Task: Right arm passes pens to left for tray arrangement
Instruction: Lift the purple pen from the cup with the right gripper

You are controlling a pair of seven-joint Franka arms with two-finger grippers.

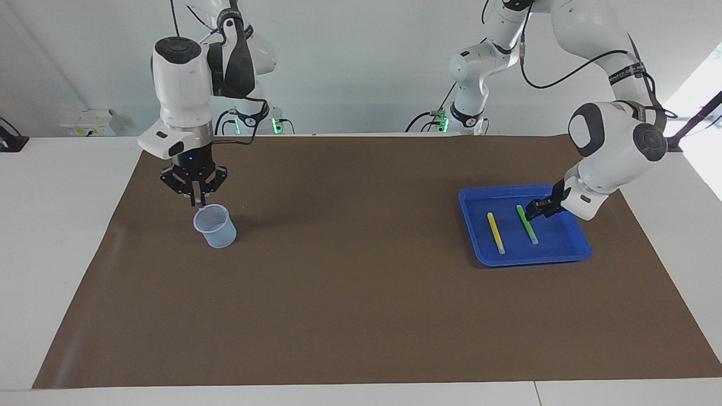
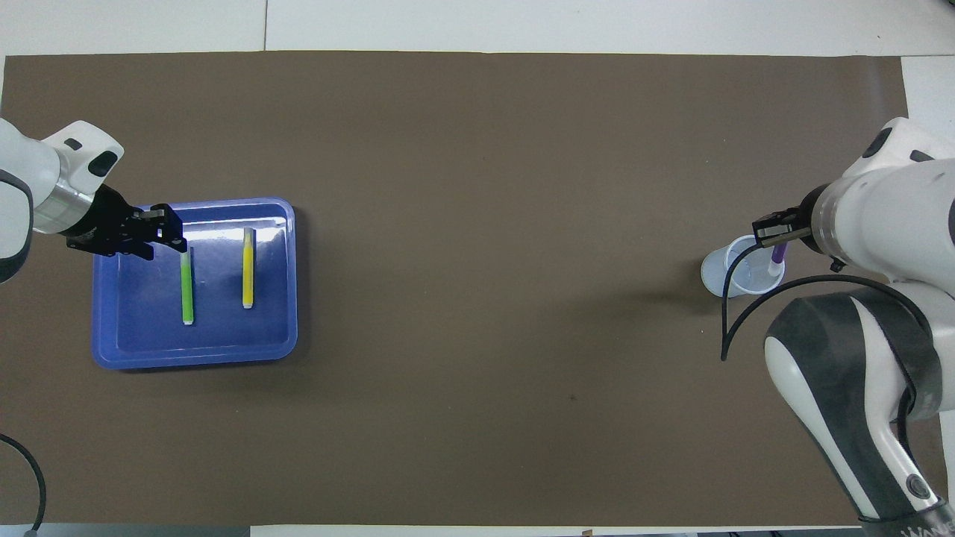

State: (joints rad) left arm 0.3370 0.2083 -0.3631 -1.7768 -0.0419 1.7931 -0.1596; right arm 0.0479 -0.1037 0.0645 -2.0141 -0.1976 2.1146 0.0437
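My right gripper hangs just above the translucent cup, shut on the purple pen, whose lower end points down at the cup's mouth. The blue tray sits toward the left arm's end of the table. In it the green pen and the yellow pen lie side by side, roughly parallel. My left gripper hovers over the tray's half farther from the robots, by the green pen's end and holding nothing. The overhead view shows the tray, green pen and left gripper the same way.
A brown mat covers most of the white table. The cup stands alone toward the right arm's end. A wide stretch of bare mat lies between cup and tray.
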